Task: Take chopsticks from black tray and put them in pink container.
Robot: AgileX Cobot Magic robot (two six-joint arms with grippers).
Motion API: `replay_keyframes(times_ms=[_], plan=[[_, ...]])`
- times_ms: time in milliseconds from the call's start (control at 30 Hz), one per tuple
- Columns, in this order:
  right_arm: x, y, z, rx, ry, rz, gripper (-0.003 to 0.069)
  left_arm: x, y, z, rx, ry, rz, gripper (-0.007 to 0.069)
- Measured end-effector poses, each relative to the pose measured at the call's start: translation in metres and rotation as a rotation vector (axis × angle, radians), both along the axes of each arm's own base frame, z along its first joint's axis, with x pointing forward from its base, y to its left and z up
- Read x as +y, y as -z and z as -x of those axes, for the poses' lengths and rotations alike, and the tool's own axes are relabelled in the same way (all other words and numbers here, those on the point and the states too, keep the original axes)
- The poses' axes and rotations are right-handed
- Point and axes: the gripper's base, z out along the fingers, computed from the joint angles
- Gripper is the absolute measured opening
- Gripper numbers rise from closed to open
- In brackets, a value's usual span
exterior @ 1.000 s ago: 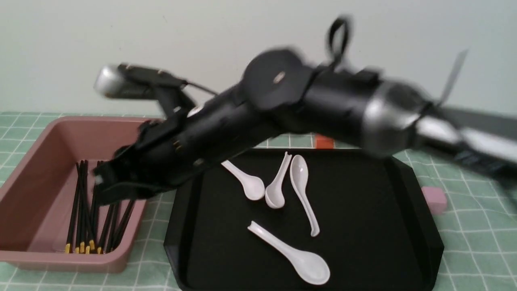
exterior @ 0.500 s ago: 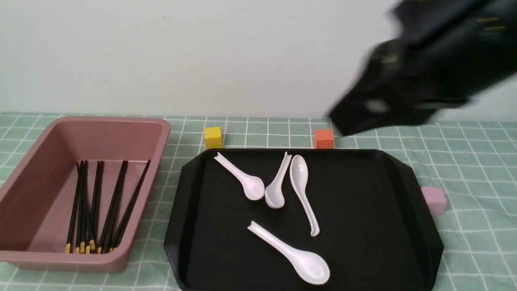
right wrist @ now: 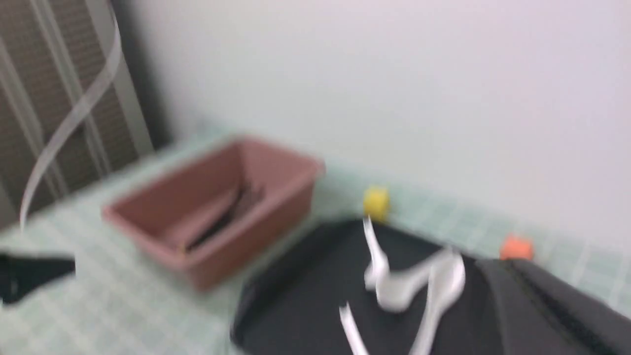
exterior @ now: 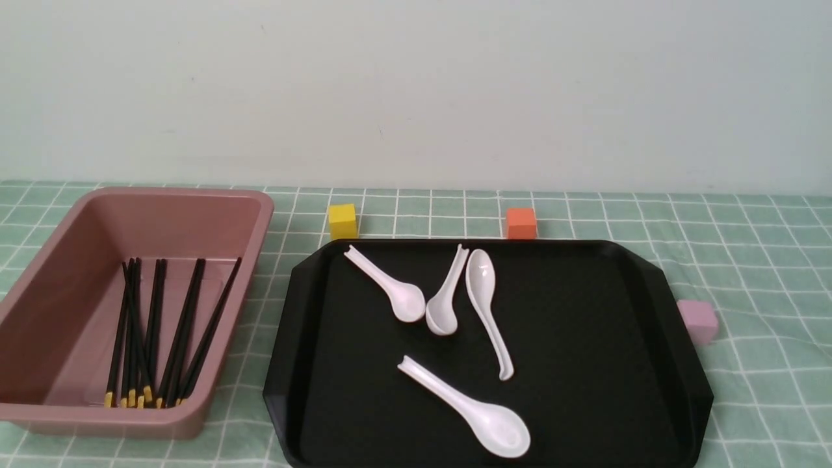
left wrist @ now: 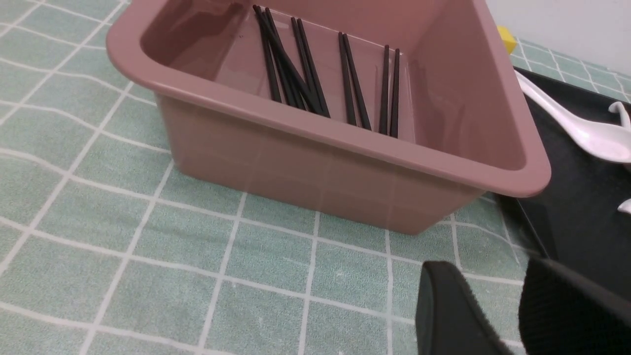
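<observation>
Keeping R tool (right wrist: 508, 265) closed; holding L tool (left wrist: 485, 268) open, fingers apart. Showing black chopsticks (exterior: 184, 331) lying in pink container (exterior: 97, 419), yellow bands twd near side. Having black tray (exterior: 278, 364) just R of container on desk (exterior: 767, 364), bearing 4 wht. spoons (exterior: 500, 429). Seeing yel. block (exterior: 342, 222) & orange block (exterior: 521, 224) sitting behind tray, pink cube (exterior: 699, 322) beside R edge.

Front view: from between the arms, facing forward and slightly down over the whole black tray (exterior: 585, 338) and most of the pink container (exterior: 39, 286). Left wrist view: close beside the pink container, looking obliquely down (the tray's edge just enters). Right wrist view: farther back, facing container and tray obliquely. Both objects recur throughout.
</observation>
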Motion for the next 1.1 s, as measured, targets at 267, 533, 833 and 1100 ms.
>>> replay_keyframes(times_ms=[267,533,833,1100], plan=[[0.009,0.053,-0.014,-0.056,0.012,-0.064,0.0000,0.000,0.000,0.000,-0.001,0.000,0.000,0.0238],[0.010,0.061,-0.016,-0.037,0.013,-0.047,0.0003,0.000,0.000,0.000,-0.001,0.000,0.000,0.0238],[0.010,0.062,-0.016,-0.051,0.023,-0.006,0.0010,0.000,0.000,0.000,-0.001,0.000,0.000,0.0238],[0.010,0.062,-0.016,-0.052,0.024,-0.002,0.0015,0.000,0.000,0.000,-0.001,0.000,0.000,0.0238]])
